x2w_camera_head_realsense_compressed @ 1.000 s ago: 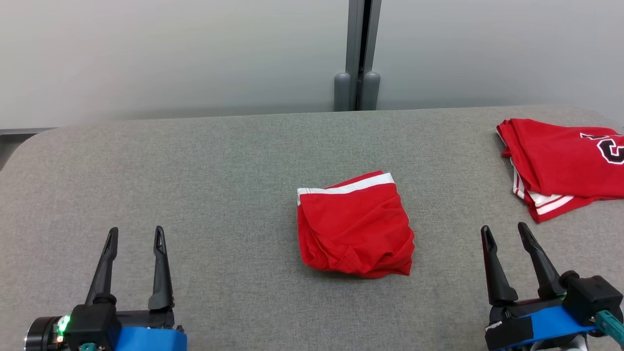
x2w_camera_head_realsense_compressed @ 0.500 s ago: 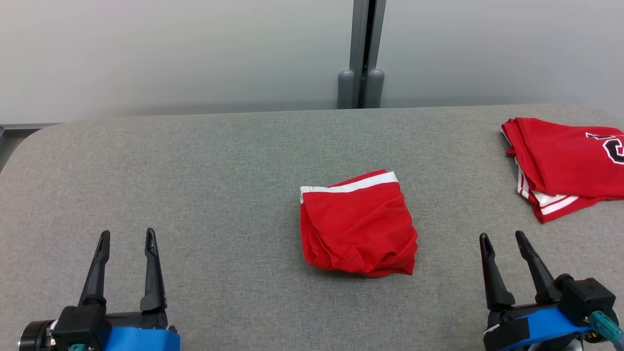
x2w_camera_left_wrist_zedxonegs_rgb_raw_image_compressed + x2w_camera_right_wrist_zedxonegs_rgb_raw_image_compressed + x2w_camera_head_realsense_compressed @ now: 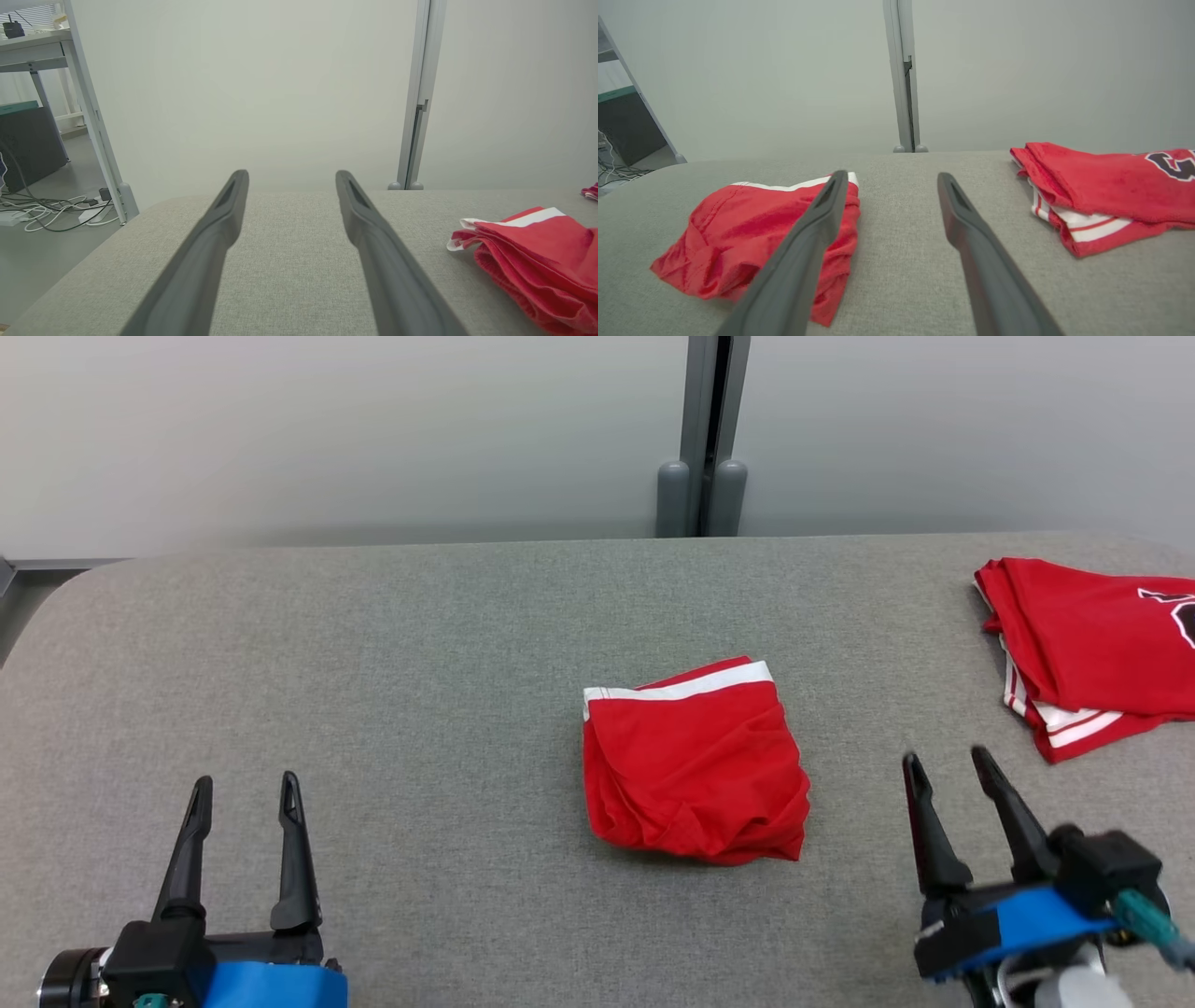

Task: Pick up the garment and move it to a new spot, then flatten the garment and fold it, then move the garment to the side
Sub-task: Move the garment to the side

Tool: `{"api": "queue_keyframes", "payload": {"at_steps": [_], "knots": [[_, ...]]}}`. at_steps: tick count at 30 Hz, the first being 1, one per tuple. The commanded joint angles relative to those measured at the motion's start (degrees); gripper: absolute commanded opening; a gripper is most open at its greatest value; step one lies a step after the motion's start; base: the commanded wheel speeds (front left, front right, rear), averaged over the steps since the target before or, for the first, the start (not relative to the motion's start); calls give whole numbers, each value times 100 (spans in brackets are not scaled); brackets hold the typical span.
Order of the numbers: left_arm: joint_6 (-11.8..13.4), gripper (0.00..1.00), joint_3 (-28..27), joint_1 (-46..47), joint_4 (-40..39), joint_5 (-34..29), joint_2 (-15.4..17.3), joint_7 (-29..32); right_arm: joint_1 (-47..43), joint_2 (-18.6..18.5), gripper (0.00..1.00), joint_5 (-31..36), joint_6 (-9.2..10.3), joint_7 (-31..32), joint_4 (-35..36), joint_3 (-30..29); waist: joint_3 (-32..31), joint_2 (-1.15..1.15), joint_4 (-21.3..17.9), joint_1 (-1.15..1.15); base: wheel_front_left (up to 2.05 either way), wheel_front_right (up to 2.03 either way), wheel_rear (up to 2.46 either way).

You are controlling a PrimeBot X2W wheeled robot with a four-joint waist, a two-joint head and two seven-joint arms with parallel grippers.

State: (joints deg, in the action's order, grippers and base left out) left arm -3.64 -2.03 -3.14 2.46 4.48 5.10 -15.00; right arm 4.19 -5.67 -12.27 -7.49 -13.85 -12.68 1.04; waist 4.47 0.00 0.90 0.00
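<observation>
While its white-banded far edge lies straight, the red garment (image 3: 695, 770) sits as a rumpled, roughly square bundle at the middle of the coarse grey fabric surface (image 3: 420, 644). The left gripper (image 3: 245, 784) and right gripper (image 3: 945, 758) flank it without touching, their tapered dark jaws spread and empty.

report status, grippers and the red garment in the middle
Left gripper open, empty. Right gripper open, empty. Red garment bunched at centre, untouched. Second red jersey far right, apart.
</observation>
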Motion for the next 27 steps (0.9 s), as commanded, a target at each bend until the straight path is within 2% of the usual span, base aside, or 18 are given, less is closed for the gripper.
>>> {"api": "queue_keyframes", "payload": {"at_steps": [1,8,10,16,27], "knots": [[-33,100,-8,109,-5,-42,-8,-23,249,-87,100,-17,0,72,-18,96,35,0,35,0,0,0,0],[-47,100,8,245,-12,-55,-46,-24,1096,-318,100,-120,0,470,-226,474,182,0,192,0,0,0,0],[-55,100,40,303,-10,-58,-75,-23,1485,-412,100,-138,0,697,-477,598,276,0,315,0,0,0,0],[-30,100,140,424,-3,-57,-124,-23,1877,-562,100,-249,0,1091,-1314,756,447,0,556,0,0,0,0],[-15,100,209,601,14,-45,-181,-24,2148,-558,100,-495,0,1057,-2645,1030,667,0,766,0,0,0,0]]}}
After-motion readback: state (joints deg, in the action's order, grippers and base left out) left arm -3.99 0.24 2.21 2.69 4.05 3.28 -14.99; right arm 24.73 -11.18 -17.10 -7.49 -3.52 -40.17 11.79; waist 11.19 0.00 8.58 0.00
